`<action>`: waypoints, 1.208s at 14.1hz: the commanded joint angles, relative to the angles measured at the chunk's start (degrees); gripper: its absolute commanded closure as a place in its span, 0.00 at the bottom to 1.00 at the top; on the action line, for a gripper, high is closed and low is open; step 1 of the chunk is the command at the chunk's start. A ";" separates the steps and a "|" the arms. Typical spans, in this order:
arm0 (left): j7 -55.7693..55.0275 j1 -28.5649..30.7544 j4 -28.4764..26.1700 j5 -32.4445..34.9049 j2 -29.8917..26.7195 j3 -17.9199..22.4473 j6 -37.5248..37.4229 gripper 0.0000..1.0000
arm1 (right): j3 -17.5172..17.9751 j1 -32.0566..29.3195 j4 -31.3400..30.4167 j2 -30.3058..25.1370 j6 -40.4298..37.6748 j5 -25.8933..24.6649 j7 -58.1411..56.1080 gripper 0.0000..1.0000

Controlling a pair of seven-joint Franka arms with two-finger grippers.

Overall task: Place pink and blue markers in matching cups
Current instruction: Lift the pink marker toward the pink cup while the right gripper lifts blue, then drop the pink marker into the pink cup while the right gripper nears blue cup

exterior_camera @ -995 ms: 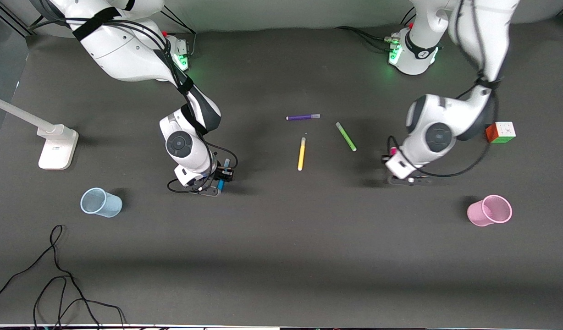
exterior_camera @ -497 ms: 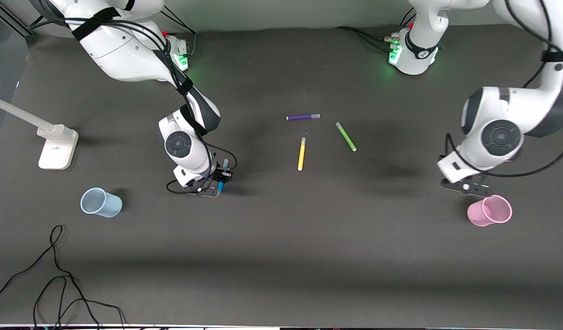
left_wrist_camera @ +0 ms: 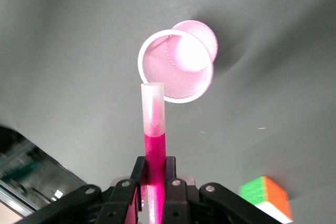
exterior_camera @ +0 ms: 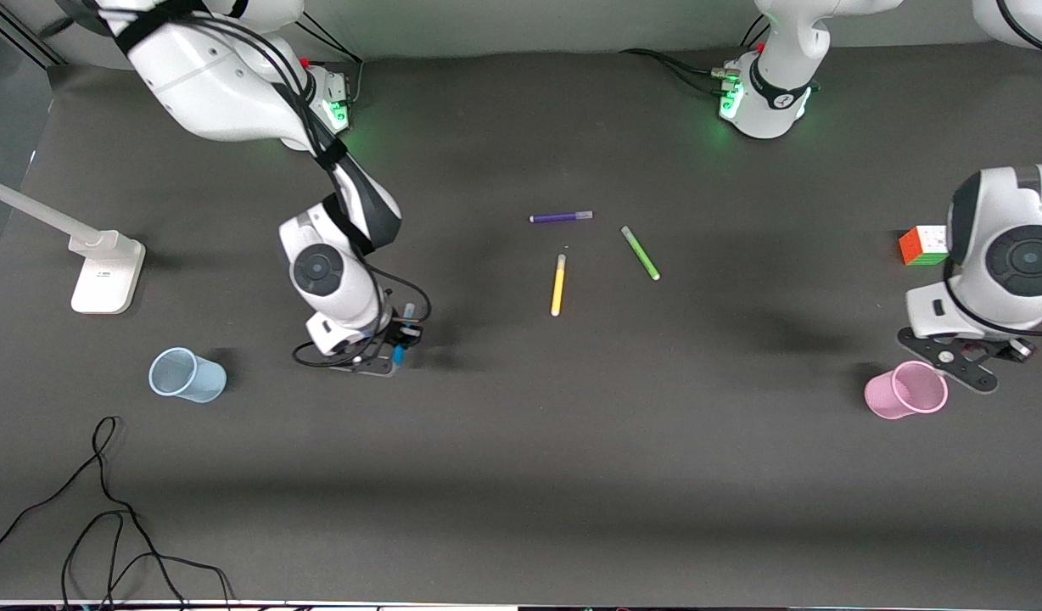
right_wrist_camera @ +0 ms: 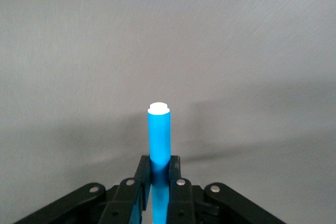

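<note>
Dark tabletop (exterior_camera: 521, 441). My left gripper (left_wrist_camera: 153, 182) pinches the pink marker (left_wrist_camera: 154, 145) over the pink cup (exterior_camera: 905, 390) — lowering comes next. My right gripper (right_wrist_camera: 159, 182) pinches the blue marker (right_wrist_camera: 159, 140) — blue cup (exterior_camera: 186, 375) awaits.

left claw (exterior_camera: 988, 350) beside cup (exterior_camera: 905, 390)

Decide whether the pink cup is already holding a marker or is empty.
Empty. The left wrist view looks into the pink cup and shows only its ribbed wall; the pink marker is outside, clamped in the left gripper.

Left gripper (left_wrist_camera: 154, 179) clamped and raised at the left arm's table end; right gripper (right_wrist_camera: 160, 177) clamped, wrist bent downward mid-table.
</note>
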 commanded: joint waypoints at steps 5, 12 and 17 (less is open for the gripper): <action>13.49 1.53 1.92 6.59 6.16 0.13 7.43 1.00 | -4.74 -0.21 3.50 -8.52 -11.44 -15.04 0.67 1.00; 7.26 -1.18 4.91 20.66 10.38 -0.04 -1.08 1.00 | -10.90 -0.56 2.27 -13.88 -11.09 -27.70 -0.38 1.00; 0.74 -4.44 4.91 24.62 12.49 -0.04 -3.91 1.00 | -18.09 -0.65 -1.58 -14.50 -4.09 -36.75 -0.65 1.00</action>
